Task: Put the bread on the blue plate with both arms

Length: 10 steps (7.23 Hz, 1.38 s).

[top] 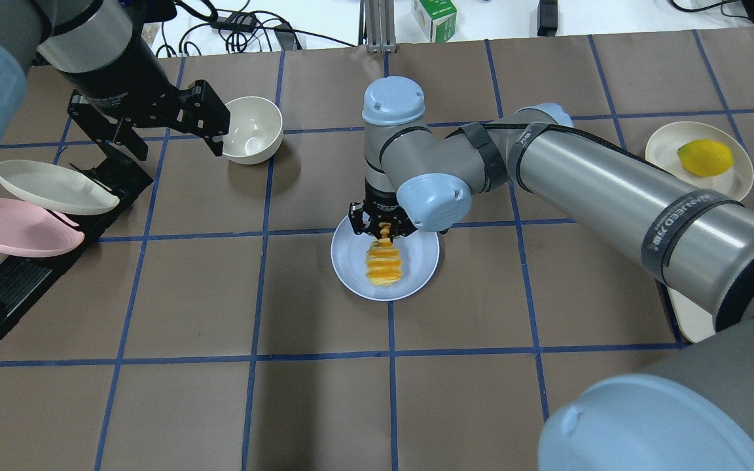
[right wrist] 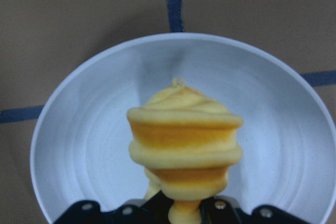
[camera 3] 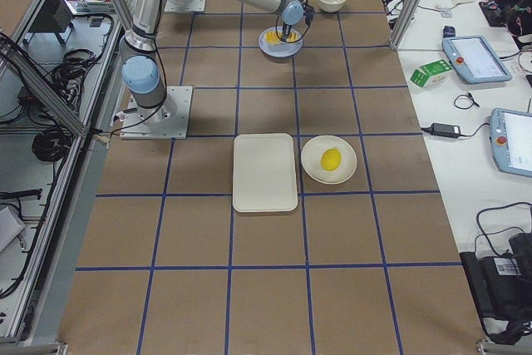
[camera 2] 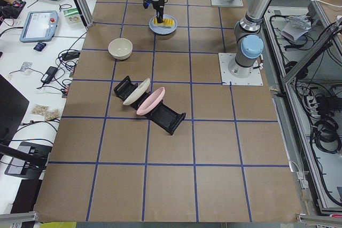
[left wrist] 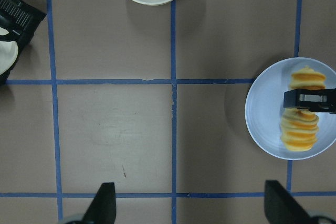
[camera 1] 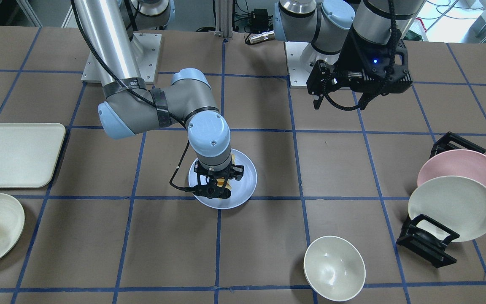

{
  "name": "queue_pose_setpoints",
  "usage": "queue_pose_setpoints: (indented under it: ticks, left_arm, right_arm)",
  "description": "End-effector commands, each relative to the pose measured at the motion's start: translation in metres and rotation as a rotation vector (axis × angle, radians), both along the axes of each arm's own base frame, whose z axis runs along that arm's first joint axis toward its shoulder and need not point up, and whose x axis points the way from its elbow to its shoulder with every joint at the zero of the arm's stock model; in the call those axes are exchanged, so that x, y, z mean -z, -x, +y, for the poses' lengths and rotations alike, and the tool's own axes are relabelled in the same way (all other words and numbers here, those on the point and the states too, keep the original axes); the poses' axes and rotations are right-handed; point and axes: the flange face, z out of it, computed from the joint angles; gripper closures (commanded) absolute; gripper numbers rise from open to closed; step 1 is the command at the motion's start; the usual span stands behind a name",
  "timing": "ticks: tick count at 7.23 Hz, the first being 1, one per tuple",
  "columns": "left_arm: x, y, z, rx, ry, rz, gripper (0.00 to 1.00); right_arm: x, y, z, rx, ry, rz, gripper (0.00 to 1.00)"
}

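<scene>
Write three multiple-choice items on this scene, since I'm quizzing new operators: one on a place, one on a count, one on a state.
1. Where is the bread? A: on the cream tray. B: over the blue plate. C: in the white bowl.
2. How many plates sit in the black rack? A: one. B: four. C: two.
3. The left gripper is: A: open and empty. B: shut on the lemon. C: shut on the bowl.
Answers: B, the right gripper holds it there; C, a pink plate and a cream plate; A, its fingers stand wide apart.
</scene>
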Motion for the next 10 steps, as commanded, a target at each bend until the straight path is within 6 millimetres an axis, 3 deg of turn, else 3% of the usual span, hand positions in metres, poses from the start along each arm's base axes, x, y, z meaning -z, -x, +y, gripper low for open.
queue_pose_setpoints:
  ticks: [1,2,3,4,6,7,9,10]
  left_arm:
    - [0.001,0.0,0.0,-0.001,-0.003,-0.001,0.0]
    - [0.0,-0.001,0.0,-0.005,0.0,-0.001,0.0]
    - [-0.002,-0.001,0.0,-0.018,0.003,0.0,0.0]
    - [-0.002,-0.001,-0.001,-0.021,0.003,0.003,0.0]
    - [-0.002,-0.001,0.0,-0.021,0.003,0.001,0.0]
    - [-0.002,-0.001,0.0,-0.021,0.005,0.001,0.0]
    - [-0.001,-0.001,0.0,-0.022,0.002,-0.002,0.0]
    - [-0.003,-0.001,0.0,-0.022,0.008,0.0,0.0]
  right_arm:
    - [-0.004,0.0,-0.002,-0.001,0.02,-0.005,0.2]
    - [-0.007,0.0,-0.004,0.001,0.033,-0.008,0.07]
    - [-0.01,-0.001,-0.004,0.001,0.036,-0.014,0.0]
    - [-0.016,0.0,-0.003,0.001,0.04,-0.014,0.0]
    - [-0.049,0.016,-0.008,0.02,0.085,-0.02,0.0]
    - [-0.073,0.036,-0.011,0.025,0.105,-0.004,0.0]
    - [-0.145,0.14,-0.025,-0.009,0.15,0.043,0.0]
    - [-0.174,0.176,-0.024,0.004,0.175,0.04,0.0]
